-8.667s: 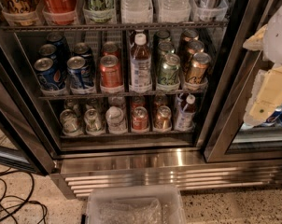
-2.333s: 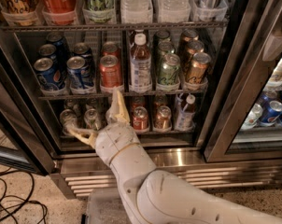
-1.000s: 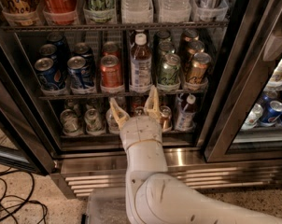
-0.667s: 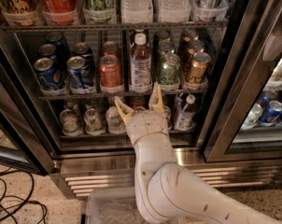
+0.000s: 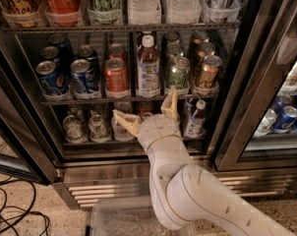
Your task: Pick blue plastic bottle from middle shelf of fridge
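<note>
The blue plastic bottle stands upright on the middle shelf of the fridge. It has a white cap, a dark drink and a pale label, and sits between a red can and a green can. My gripper is open and empty, its two tan fingers spread apart. It sits just below the middle shelf's front edge, right under the bottle, in front of the bottom shelf's cans. It touches nothing.
Blue cans stand left on the middle shelf, a red can, green can and bronze can beside the bottle. A smaller white-capped bottle stands on the bottom shelf. Cans and clear bottles fill the top rack. Cables lie on the floor.
My arm came down from the upper right and swung from the lower left to the middle. The fingers stay spread. The bottle has not moved.
</note>
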{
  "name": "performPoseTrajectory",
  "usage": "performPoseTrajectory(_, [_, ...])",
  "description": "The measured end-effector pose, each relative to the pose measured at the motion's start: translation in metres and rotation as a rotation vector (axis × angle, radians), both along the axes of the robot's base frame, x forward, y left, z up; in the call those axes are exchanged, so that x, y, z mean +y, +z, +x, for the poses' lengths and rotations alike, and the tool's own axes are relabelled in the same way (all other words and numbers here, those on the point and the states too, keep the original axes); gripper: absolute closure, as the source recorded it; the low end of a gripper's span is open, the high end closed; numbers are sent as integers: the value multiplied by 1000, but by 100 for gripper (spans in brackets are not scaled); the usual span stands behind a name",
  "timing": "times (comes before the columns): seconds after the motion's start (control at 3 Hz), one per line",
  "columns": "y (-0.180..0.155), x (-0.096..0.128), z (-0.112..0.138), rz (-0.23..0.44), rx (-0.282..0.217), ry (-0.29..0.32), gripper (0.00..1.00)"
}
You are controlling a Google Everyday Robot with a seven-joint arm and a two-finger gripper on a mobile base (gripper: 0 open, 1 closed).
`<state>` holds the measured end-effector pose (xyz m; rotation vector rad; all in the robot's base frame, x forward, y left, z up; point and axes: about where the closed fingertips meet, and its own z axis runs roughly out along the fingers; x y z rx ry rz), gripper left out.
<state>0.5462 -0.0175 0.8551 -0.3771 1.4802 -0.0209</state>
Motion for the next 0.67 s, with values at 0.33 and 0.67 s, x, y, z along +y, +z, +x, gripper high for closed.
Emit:
performPoseTrajectory(0.33, [-3,2,3,5,12,27,0])
performPoseTrajectory(0.67, [-4,6,4,6,21,53,0])
